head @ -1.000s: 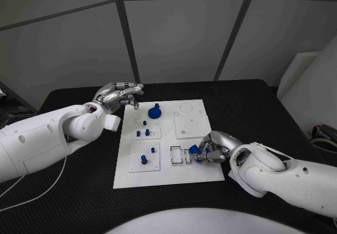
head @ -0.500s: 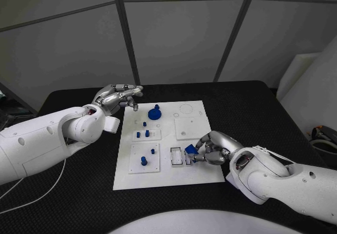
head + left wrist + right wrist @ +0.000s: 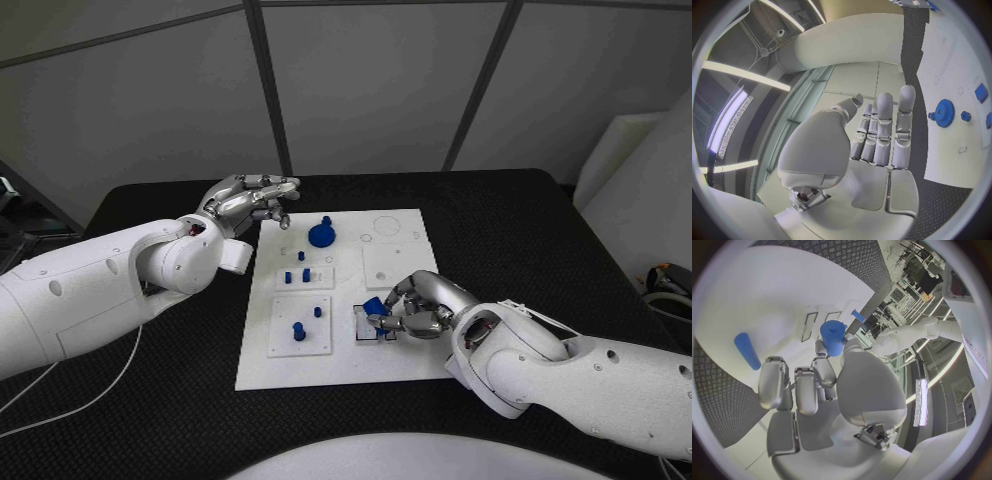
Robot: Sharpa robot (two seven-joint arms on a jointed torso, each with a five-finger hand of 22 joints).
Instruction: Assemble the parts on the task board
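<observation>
While my right hand [image 3: 414, 306] pinched the blue block [image 3: 375, 307] just over the board's [image 3: 340, 370] slot [image 3: 371, 325], my left hand [image 3: 248, 197] hung empty, fingers loosely apart, far off.

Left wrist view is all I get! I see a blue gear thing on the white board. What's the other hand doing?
Observer: The right hand holds a small blue part over the slots near the task board's front edge.
Operator: Is my hand touching the gear?
Observer: No. The head view shows the left hand off the board's far left corner, apart from the blue gear.
Operator: More blue bits?
Observer: Yes, small blue pegs stand on the board's left side.
</observation>
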